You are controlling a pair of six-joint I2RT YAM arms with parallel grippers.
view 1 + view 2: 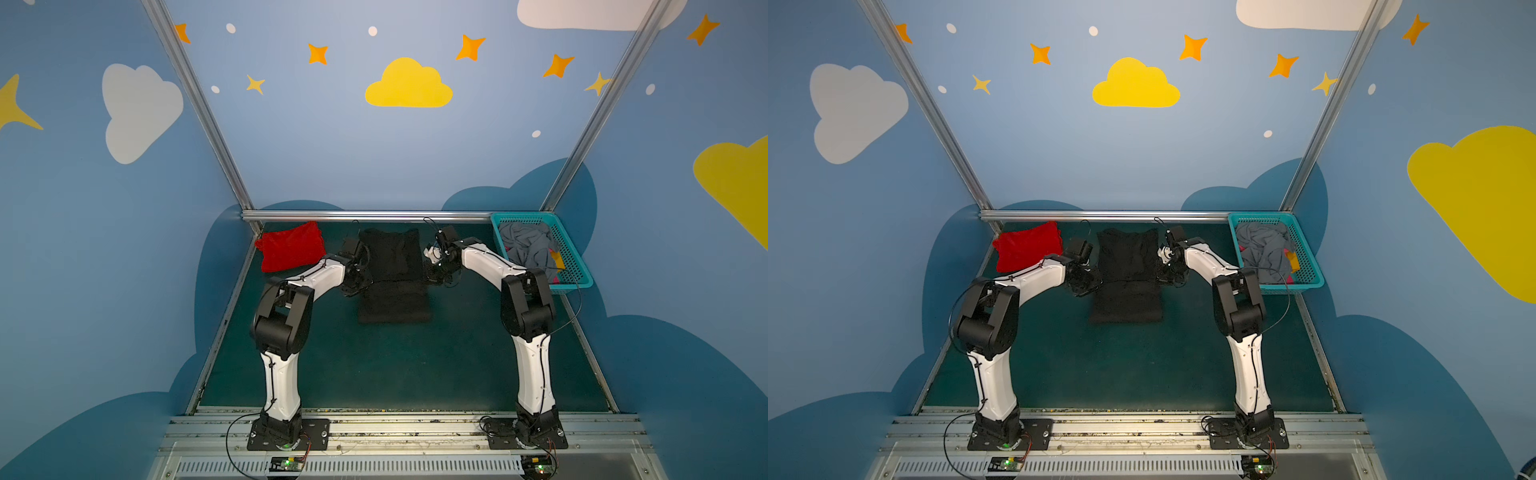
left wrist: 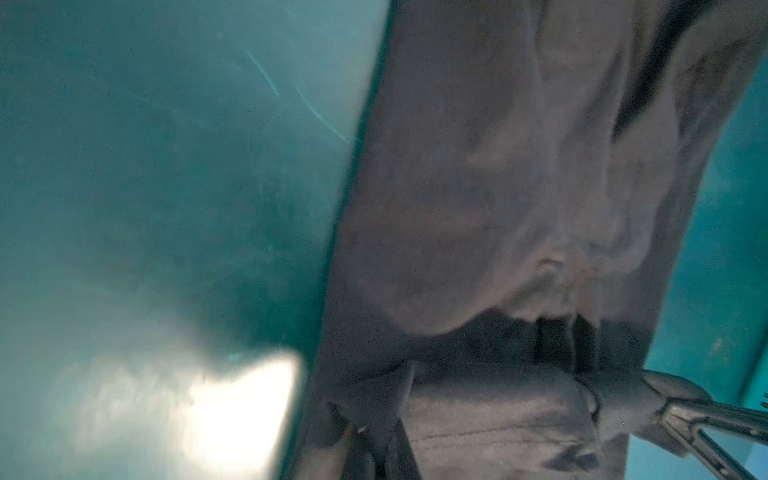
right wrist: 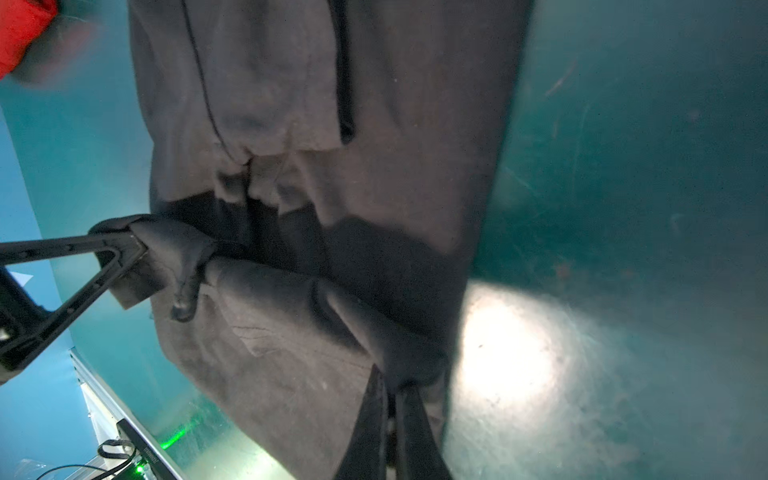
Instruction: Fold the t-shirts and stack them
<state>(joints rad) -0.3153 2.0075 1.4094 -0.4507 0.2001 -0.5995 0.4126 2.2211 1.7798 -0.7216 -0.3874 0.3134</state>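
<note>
A black t-shirt (image 1: 392, 257) (image 1: 1127, 253) lies lengthwise in the middle of the green table, with a crosswise fold at about mid-length. My left gripper (image 1: 362, 286) (image 2: 374, 432) is shut on the fold's left end. My right gripper (image 1: 432, 276) (image 3: 390, 390) is shut on its right end. The held edge (image 3: 270, 286) hangs stretched between them a little above the cloth below. Each wrist view also shows the opposite gripper pinching its corner: the right gripper (image 2: 665, 407) and the left gripper (image 3: 133, 257). A folded red t-shirt (image 1: 291, 247) (image 1: 1027, 245) lies at the back left.
A teal mesh basket (image 1: 577, 274) (image 1: 1308, 282) stands at the back right with crumpled grey cloth (image 1: 528, 249) inside. A metal rail (image 1: 365, 216) runs along the table's far edge. Bare green table (image 1: 395, 365) stretches from the shirt to the arm bases.
</note>
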